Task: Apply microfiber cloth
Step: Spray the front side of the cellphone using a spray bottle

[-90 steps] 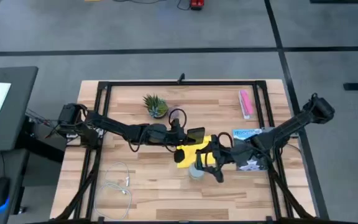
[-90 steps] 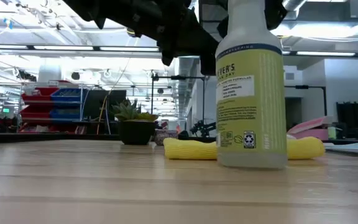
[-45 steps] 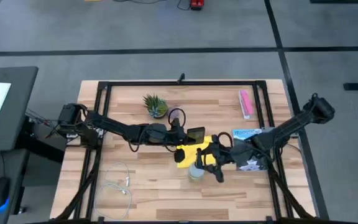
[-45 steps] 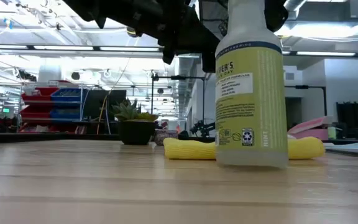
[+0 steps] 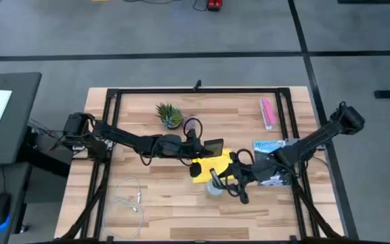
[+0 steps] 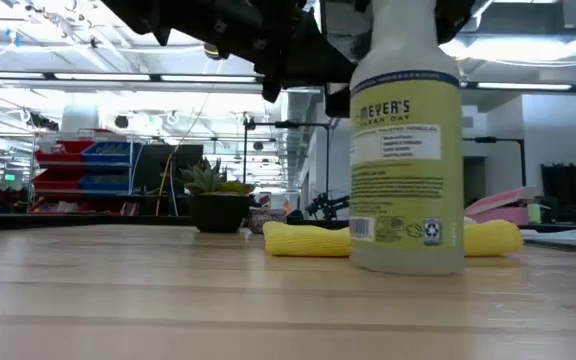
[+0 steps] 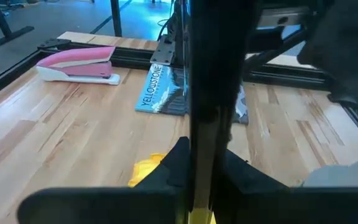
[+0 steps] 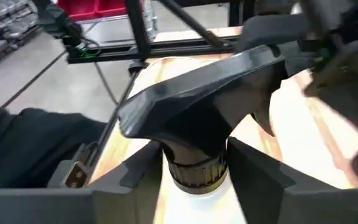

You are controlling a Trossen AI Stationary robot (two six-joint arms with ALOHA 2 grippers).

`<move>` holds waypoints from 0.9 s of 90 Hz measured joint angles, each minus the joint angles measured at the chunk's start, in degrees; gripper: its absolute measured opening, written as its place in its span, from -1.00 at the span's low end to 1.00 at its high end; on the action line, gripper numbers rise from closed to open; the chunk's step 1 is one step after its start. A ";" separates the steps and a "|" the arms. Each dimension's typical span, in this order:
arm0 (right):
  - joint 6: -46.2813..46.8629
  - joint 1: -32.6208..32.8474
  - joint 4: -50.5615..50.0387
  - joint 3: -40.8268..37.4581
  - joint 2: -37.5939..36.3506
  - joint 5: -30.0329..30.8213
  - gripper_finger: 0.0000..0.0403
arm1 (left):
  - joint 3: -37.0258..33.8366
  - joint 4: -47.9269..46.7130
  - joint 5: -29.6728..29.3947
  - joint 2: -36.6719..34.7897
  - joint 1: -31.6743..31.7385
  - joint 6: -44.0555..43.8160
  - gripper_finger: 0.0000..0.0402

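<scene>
Leftmost, near corner of the worktop [image 5: 161,203]: a loose white cable [image 5: 128,200] lies coiled by the black frame rail; bare wood runs rightward along the near edge. Far-left of centre: a small potted plant [image 5: 169,115], standing clear of both arms.

Left arm: reaches from the left edge across to mid-worktop. Left hand [image 5: 205,146] sits at the far-left edge of the microfiber cloth [image 5: 210,165], pressed together on a black smartphone [image 7: 207,93] held edge-up; the wrist view shows the dark slab rising between the two fingers, yellow fabric just under it.

Microfiber cloth: bright yellow, lying bunched at mid-worktop, between the two hands. From the low view it shows as a rolled yellow band [image 6: 303,239] behind the bottle.

Spray bottle [image 6: 406,160]: pale yellow-green, upright, base on the wood at the cloth's near edge. It blocks the near approach to the cloth.

Right arm: comes in from the right edge over a printed booklet [image 5: 268,146] that lies flat on the right side. Right hand [image 5: 230,177] pinches the bottle at its neck, fingers [image 8: 260,171] either side of the collar beneath the dark trigger head.

Far right: a pink stapler [image 5: 267,112] beside the frame rail, well apart from the cloth. Open wood remains along the far edge and the near-right corner.
</scene>
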 joint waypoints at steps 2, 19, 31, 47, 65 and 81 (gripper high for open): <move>0.02 0.14 -0.21 0.00 0.01 -0.12 0.00 | 0.00 0.00 0.00 0.00 -0.01 0.12 -0.94; 0.61 2.17 -2.93 0.00 0.02 2.39 0.22 | 0.00 -0.10 0.01 0.00 -0.01 0.76 -0.94; 0.99 4.13 -3.57 0.00 0.01 5.83 0.23 | 0.00 -0.12 0.01 -0.08 -0.01 0.79 -0.94; 1.78 6.89 -3.53 0.00 0.01 10.30 0.23 | 0.00 -3.37 -0.22 -1.32 -0.01 2.06 -0.94; 4.11 10.98 -2.89 -0.02 0.05 21.40 0.23 | 0.02 -11.16 -3.23 -7.10 -0.01 3.37 -0.94; 4.44 15.00 2.57 -0.02 2.49 32.51 0.23 | 0.02 -12.87 -3.36 -9.53 -0.01 3.59 -0.94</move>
